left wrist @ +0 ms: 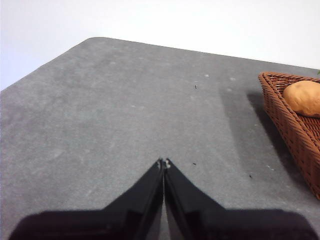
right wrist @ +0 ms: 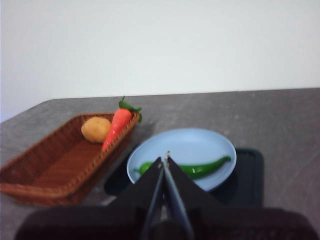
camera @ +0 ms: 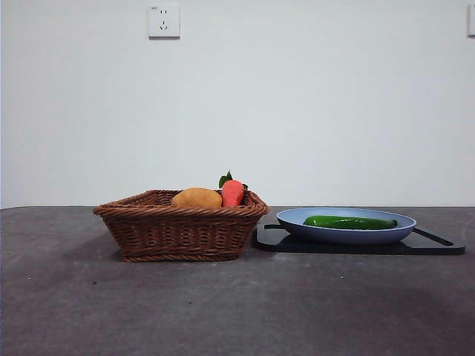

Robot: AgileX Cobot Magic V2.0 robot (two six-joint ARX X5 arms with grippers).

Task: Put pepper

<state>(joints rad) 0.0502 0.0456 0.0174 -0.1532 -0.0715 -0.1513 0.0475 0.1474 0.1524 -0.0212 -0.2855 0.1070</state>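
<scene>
The pepper [camera: 349, 222], long, glossy and dark green, lies in the blue plate [camera: 297, 220] on a black tray [camera: 438, 245], right of the basket. It also shows in the right wrist view [right wrist: 202, 168], lying across the plate [right wrist: 190, 142]. My right gripper [right wrist: 164, 161] is shut and empty, held above and short of the plate. My left gripper [left wrist: 163, 163] is shut and empty over bare table, away from the basket [left wrist: 295, 130]. Neither gripper shows in the front view.
A brown wicker basket [camera: 178, 230] stands left of the plate. It holds a yellow-orange lump [camera: 197, 198] and a red-orange carrot-like item with green leaves [camera: 232, 191]. A white wall with a socket [camera: 163, 21] rises behind the grey table.
</scene>
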